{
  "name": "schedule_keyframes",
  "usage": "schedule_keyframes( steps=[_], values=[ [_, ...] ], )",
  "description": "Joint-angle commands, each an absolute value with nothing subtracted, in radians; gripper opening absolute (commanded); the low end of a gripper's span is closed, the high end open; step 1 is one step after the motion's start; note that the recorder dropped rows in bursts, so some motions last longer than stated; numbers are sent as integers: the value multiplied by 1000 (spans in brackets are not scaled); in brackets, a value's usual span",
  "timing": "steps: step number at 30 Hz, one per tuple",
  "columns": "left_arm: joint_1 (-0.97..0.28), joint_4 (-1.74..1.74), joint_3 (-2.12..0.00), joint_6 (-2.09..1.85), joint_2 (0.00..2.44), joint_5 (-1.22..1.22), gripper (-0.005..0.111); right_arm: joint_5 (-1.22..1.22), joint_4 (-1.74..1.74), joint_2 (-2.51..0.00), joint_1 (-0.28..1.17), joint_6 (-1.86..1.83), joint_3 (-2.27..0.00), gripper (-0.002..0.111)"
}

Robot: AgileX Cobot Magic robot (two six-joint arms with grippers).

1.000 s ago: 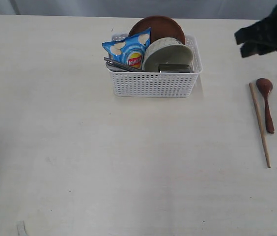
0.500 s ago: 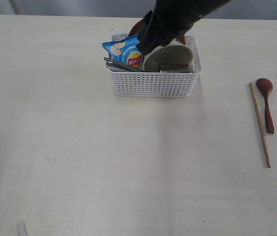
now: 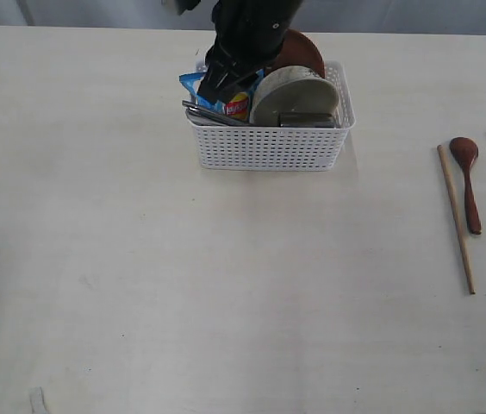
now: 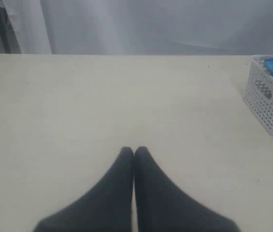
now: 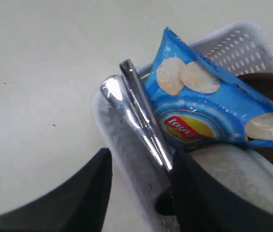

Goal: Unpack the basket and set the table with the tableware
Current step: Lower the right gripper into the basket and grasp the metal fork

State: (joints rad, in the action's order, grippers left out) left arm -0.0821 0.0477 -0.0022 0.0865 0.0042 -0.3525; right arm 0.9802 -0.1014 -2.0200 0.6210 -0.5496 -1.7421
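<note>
The white basket point(image 3: 269, 147) stands at the table's point(image 3: 140, 259) far middle. It holds a reddish-brown plate point(image 3: 302, 47), a pale bowl point(image 3: 295, 93), a steel cup point(image 3: 306, 120), the steel knife and fork handles point(image 3: 211, 115) and a blue chips bag point(image 3: 236, 103). My right gripper point(image 5: 144, 159) is open over the basket's left end. One finger is outside the basket wall point(image 5: 233, 43), the other inside beside the knife and fork handles point(image 5: 136, 113). On the table at the right lie the dark spoon point(image 3: 467, 183) and two chopsticks point(image 3: 456, 216). My left gripper point(image 4: 134, 151) is shut and holds nothing.
The chips bag point(image 5: 204, 111) leans against the steel handles, close to my right fingers. In the left wrist view the basket point(image 4: 272, 104) is off to one side, well away from that gripper. A wide stretch of bare tabletop lies in front of the basket.
My right arm has swung from the table's far right across to the basket's left end and come down over the steel handles. The tableware has not moved.
</note>
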Motion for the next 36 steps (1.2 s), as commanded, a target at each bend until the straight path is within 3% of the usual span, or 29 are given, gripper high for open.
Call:
schedule_keyframes(
  steps=[1, 36],
  values=[
    [-79, 55, 0, 83, 0, -343, 0, 1037, -80, -2089, 621, -537, -1827, 40],
    [-79, 55, 0, 83, 0, -343, 0, 1031, -121, -2217, 621, -856, -1895, 40]
  ],
)
